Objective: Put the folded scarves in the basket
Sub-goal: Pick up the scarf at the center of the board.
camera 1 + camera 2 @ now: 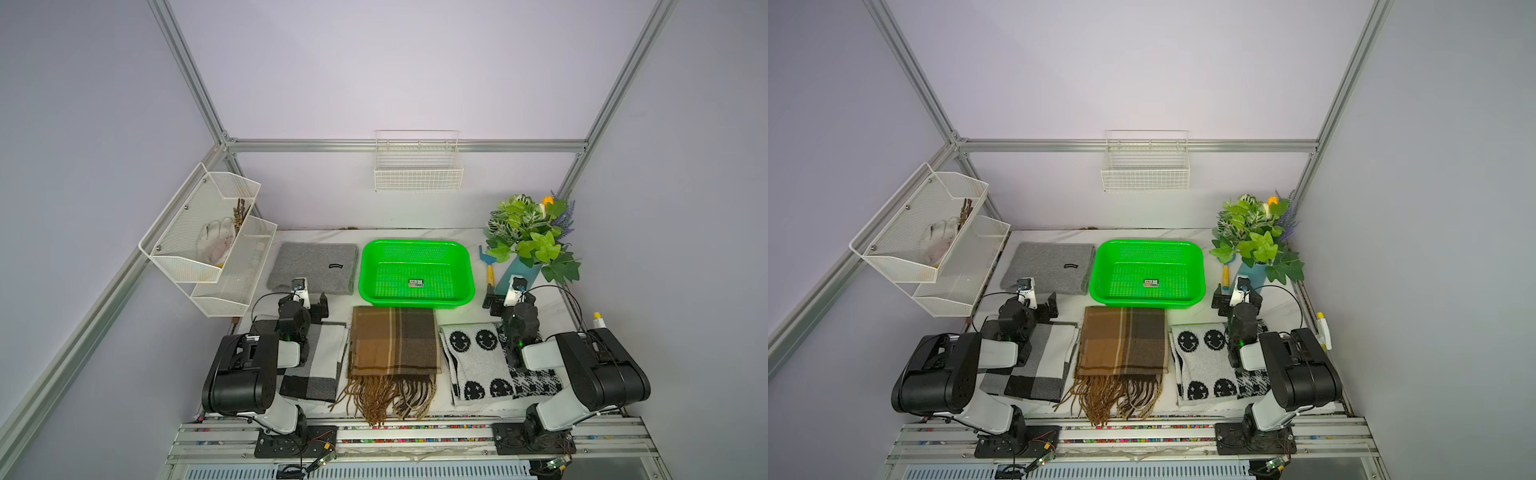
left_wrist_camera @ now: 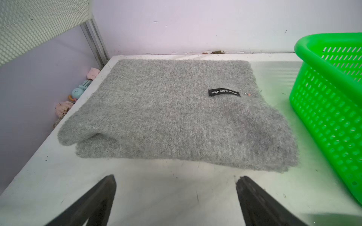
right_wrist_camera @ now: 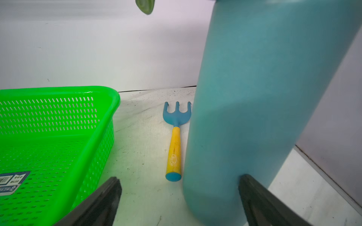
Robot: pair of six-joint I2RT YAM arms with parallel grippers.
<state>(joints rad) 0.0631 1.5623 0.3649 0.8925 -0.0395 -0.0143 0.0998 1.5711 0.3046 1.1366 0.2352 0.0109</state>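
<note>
The bright green basket stands empty at the middle back of the table. Several folded scarves lie around it. A grey one is left of it and a brown plaid fringed one is in front. A black-and-white check one lies under my left arm, a smiley-face one under my right. My left gripper is open just short of the grey scarf's near edge. My right gripper is open, empty, between the basket and a blue vase.
The vase holds a leafy plant at the back right, with a blue-and-yellow hand rake beside it. A white mesh two-tier rack hangs at the left. A white wire basket is on the back wall.
</note>
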